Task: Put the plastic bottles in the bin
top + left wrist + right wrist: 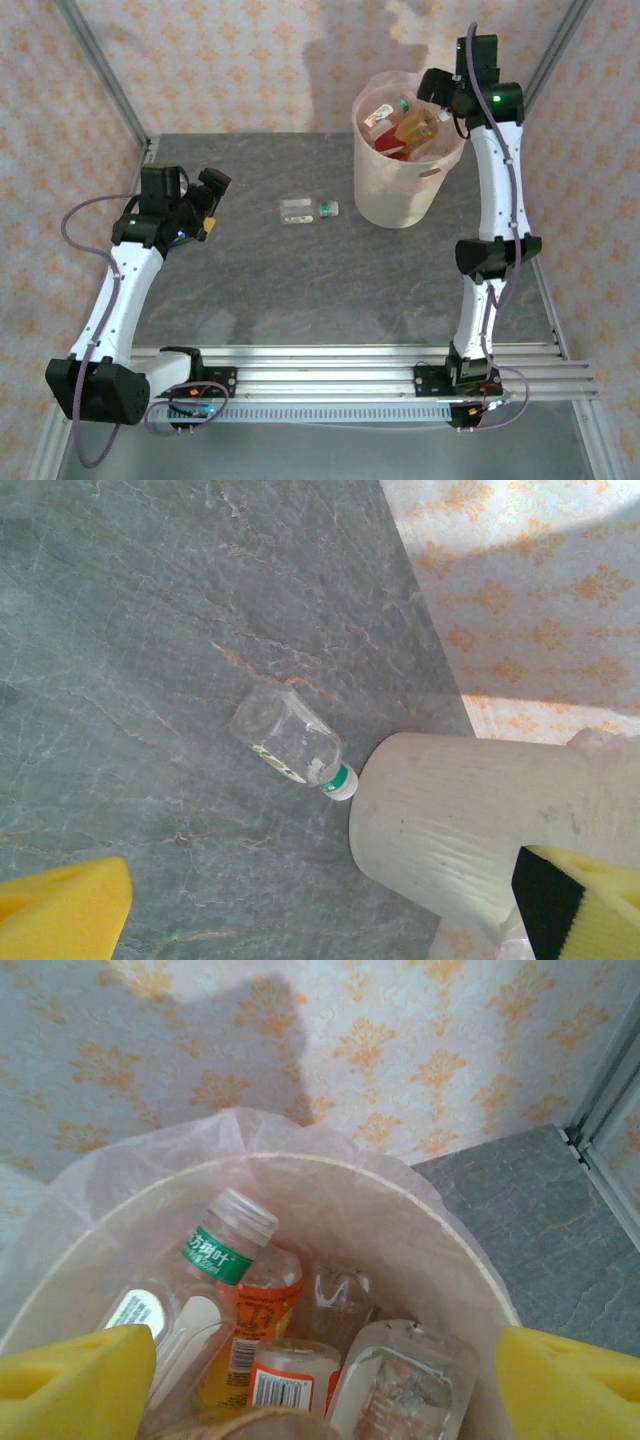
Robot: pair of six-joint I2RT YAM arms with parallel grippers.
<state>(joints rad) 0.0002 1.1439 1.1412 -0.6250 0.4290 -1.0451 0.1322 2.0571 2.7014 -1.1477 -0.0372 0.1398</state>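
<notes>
One bottle [308, 210] lies on its side on the grey desk [250, 290], just left of the bin [390, 200]. In the left wrist view its green-ringed cap end sits at the foot of the bin, touching it or nearly so. Its label is white with green print too blurred to read. The left hand [210, 203] hovers over the desk to the left of that bottle, well apart from it, spread wide and empty.

The right hand [320, 1390] hangs over the bin's mouth. Its yellow pads [75, 1380] stand far apart with nothing gripped between them.

The bin is lined with a thin pinkish bag [100, 1200] and holds a heap of bottles:
- The green-band bottle [222, 1250] is clear and leans cap-up, with white Chinese characters on the band.
- The orange-label bottle [265, 1305] lies against it and carries fine dark print.
- The barcode bottle [290, 1380], below that, has a red-orange label with a white barcode patch.
- The green-band bottle's white label lies at the left, its text unreadable.
- The plain clear bottle [345, 1300] rests against the far wall.
</notes>
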